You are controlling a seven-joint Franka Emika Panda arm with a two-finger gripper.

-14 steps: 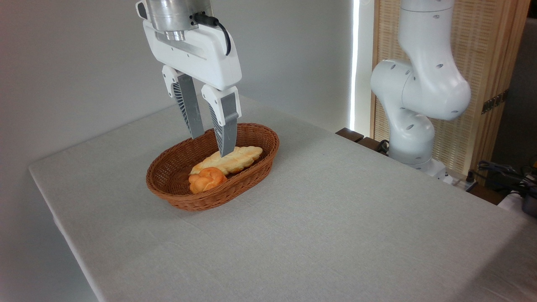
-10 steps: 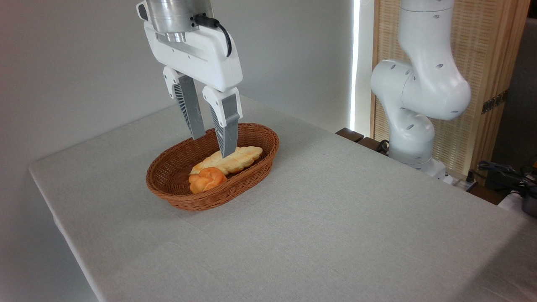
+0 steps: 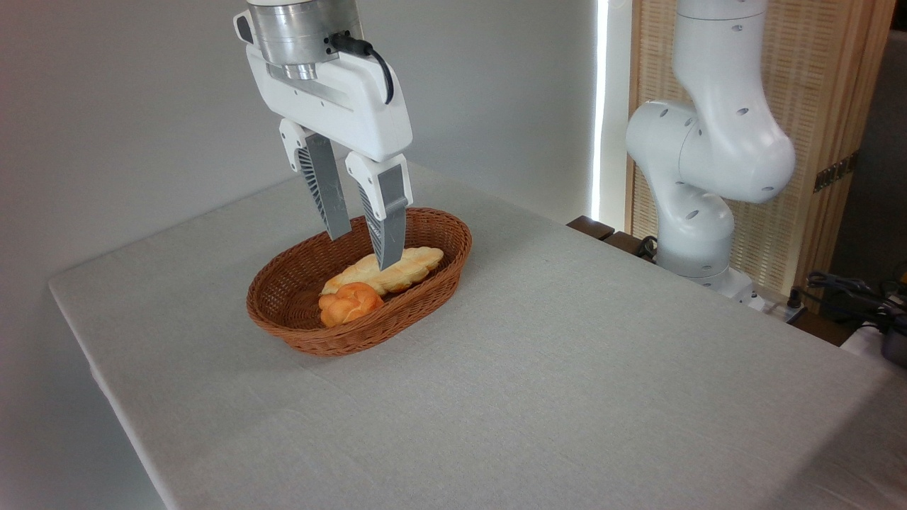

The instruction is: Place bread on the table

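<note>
One brown oval wicker basket (image 3: 297, 322) stands on the worktop (image 3: 538, 368), which is covered by a light grey-white cloth, and it holds two pieces: one small round orange-golden knotted bread (image 3: 348, 303) at the near side of the basket, and one longer pale-yellow braided loaf (image 3: 411, 263) lying behind it and to the right, the two touching or very nearly so. The bread is inside the basket, resting against the near wall, not on the cloth. One white robot arm (image 3: 708, 156) rises from its base at the far right edge of the worktop, and its one gripper (image 3: 361, 251) hangs over the basket with two grey ribbed fingers (image 3: 320, 188) pointing down. The jaws stand fully open and hold nothing; the right-hand fingertip lies in front of the braided loaf, though whether it touches the loaf cannot be told. The gripper is above the far half of the basket, apart from the bread. A black cable (image 3: 372, 57) loops at the side of the gripper body. No writing or label can be read anywhere. Behind the arm stands a woven wooden screen (image 3: 815, 85).
</note>
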